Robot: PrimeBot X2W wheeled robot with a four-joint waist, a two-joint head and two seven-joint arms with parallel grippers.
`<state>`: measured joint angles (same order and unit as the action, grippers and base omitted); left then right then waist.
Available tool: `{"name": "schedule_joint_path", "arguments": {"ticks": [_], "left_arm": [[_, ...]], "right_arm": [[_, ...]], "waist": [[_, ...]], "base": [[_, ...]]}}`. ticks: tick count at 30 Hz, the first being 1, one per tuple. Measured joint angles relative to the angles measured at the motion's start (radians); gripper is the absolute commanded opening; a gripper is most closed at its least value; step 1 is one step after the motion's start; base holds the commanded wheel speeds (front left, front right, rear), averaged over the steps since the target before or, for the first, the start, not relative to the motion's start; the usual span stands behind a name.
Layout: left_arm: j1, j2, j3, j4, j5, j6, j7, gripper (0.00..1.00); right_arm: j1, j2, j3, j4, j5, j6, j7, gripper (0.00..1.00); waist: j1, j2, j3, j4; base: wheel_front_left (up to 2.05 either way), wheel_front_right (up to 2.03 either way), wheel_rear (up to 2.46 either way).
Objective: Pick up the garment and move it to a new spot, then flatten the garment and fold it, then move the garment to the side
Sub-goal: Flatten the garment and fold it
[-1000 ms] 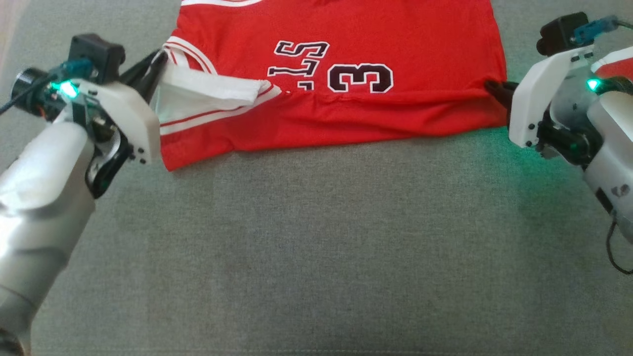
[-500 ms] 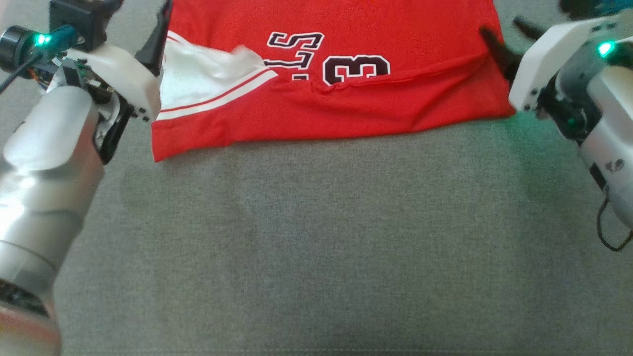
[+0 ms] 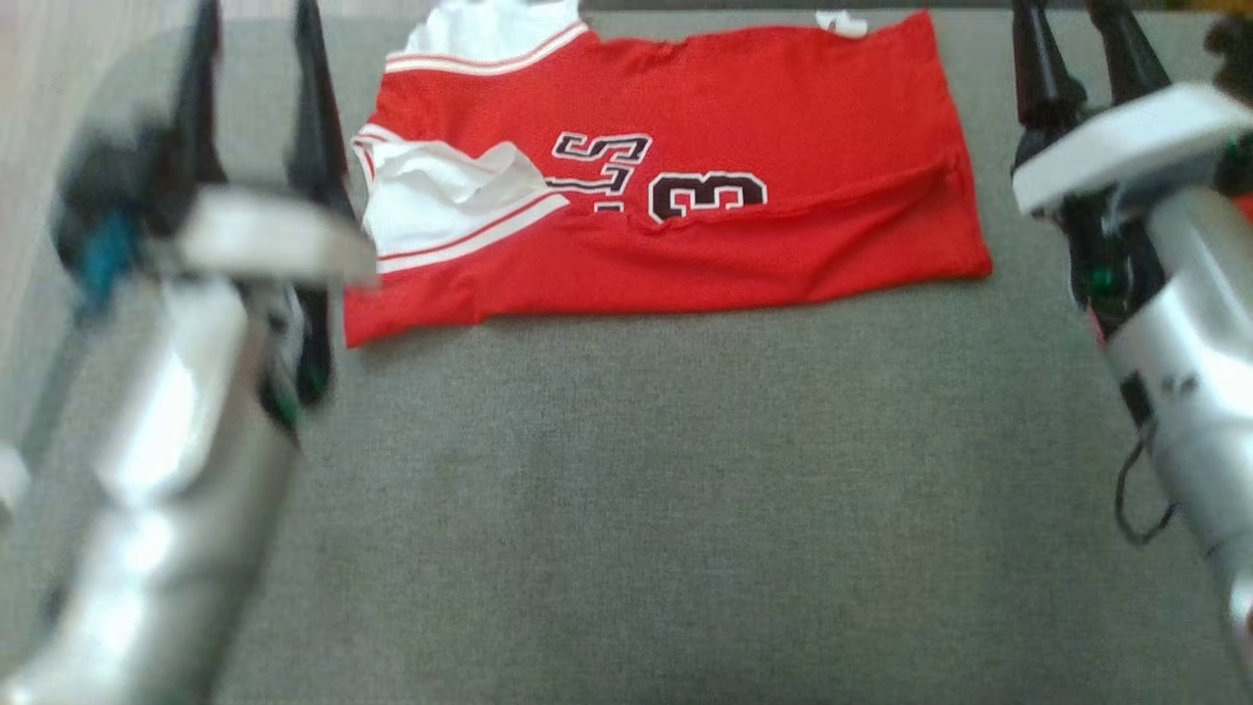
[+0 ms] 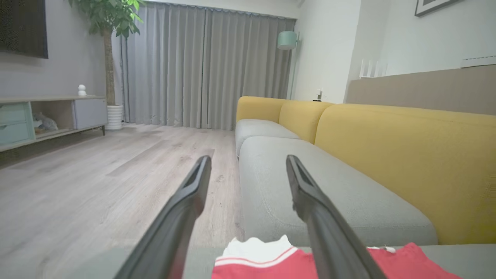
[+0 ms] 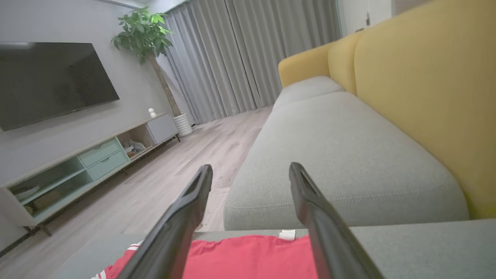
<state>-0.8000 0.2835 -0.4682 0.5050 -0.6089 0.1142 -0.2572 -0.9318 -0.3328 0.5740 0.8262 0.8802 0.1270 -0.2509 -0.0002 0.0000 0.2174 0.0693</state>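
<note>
Readable on the red jersey (image 3: pixel 685 245): a black, white-edged "3" (image 3: pixel 710 196) and an "S" (image 3: pixel 602 157) beside it, other letters lost in the fold; white tag (image 3: pixel 842 22) at the far edge, print too small to read; lying folded on the grey cloth surface (image 3: pixel 626 490), toward its far side, white lining (image 3: pixel 440 196) showing at the left end. Left gripper (image 4: pixel 248 159) spread wide, holding nothing, just beside the jersey's left edge; right gripper (image 5: pixel 251 166) likewise spread and empty, near the right edge. White pot (image 4: pixel 114 117) holding a leafy tree (image 4: pixel 108 15); cabinet (image 5: pixel 102 153) shelves holding small blurred items.

Home living room: sofa (image 4: pixel 387 155), television (image 5: pixel 50 81), curtains (image 4: pixel 201 66).
</note>
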Motion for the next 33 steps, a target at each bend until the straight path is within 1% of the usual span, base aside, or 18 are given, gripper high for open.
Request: {"name": "schedule_joint_path", "arguments": {"ticks": [2,5,7,9,12,15,16,19,23,29,32,33], "left_arm": [[0.128,-0.025,0.056,-0.087,0.039,0.022,0.0,1.0],[0.302,-0.066,0.112,-0.178,0.089,0.035,0.0,1.0],[0.391,-0.09,0.142,-0.211,0.114,0.035,0.0,1.0],[0.459,-0.111,0.175,-0.23,0.136,0.034,0.0,1.0],[0.521,-0.13,0.204,-0.231,0.165,0.01,0.0,1.0],[0.542,-0.14,0.213,-0.206,0.203,-0.024,0.0,1.0],[0.54,-0.14,0.215,-0.194,0.213,-0.028,0.0,1.0],[0.53,-0.138,0.218,-0.107,0.243,-0.016,0.0,1.0],[0.489,-0.13,0.222,0.03,0.252,0.001,0.011,1.0],[0.357,-0.112,0.233,0.188,0.257,0.001,0.072,1.0],[0.314,-0.104,0.244,0.253,0.253,-0.001,0.081,1.0],[0.314,-0.104,0.244,0.253,0.253,-0.001,0.081,1.0]], "right_arm": [[0.086,0.02,-0.119,-0.086,-0.139,0.0,0.0,1.0],[0.27,0.113,-0.29,-0.207,-0.308,0.0,0.0,1.0],[0.407,0.189,-0.363,-0.273,-0.393,0.0,0.0,1.0],[0.522,0.24,-0.392,-0.323,-0.463,0.0,0.0,1.0],[0.622,0.267,-0.418,-0.373,-0.499,0.0,0.0,1.0],[0.638,0.267,-0.416,-0.41,-0.517,0.0,0.0,1.0],[0.637,0.268,-0.411,-0.419,-0.52,0.0,0.0,1.0],[0.637,0.269,-0.395,-0.435,-0.509,0.0,0.0,1.0],[0.635,0.269,-0.381,-0.453,-0.508,0.0,0.0,1.0],[0.635,0.269,-0.377,-0.463,-0.511,0.0,0.0,1.0],[0.633,0.27,-0.372,-0.465,-0.51,0.0,0.0,1.0],[0.633,0.27,-0.372,-0.465,-0.51,0.0,0.0,1.0]], "waist": [[0.0,0.0,-0.016,0.0],[0.0,0.0,-0.035,-0.001],[0.0,0.0,-0.045,-0.001],[0.0,0.0,-0.053,-0.004],[0.0,0.0,-0.061,-0.011],[0.0001,0.0,-0.062,-0.029],[0.0001,0.0,-0.061,-0.033],[0.0002,0.0,-0.053,-0.048],[0.0003,0.0,-0.027,-0.068],[0.0004,0.0,0.026,-0.09],[0.0004,0.0,0.051,-0.099],[0.0004,0.0,0.051,-0.099]], "base": [[0.0,0.0,0.0],[0.0,0.0,0.0],[0.0,0.0,0.0],[0.0,0.0,0.0],[0.0,0.0,0.0],[0.0,0.0,0.0],[0.0,0.0,0.0],[0.0,0.0,0.0],[0.0,0.0,0.0],[0.0,0.0,0.0],[0.0,0.0,0.0],[0.0,0.0,0.0]]}}
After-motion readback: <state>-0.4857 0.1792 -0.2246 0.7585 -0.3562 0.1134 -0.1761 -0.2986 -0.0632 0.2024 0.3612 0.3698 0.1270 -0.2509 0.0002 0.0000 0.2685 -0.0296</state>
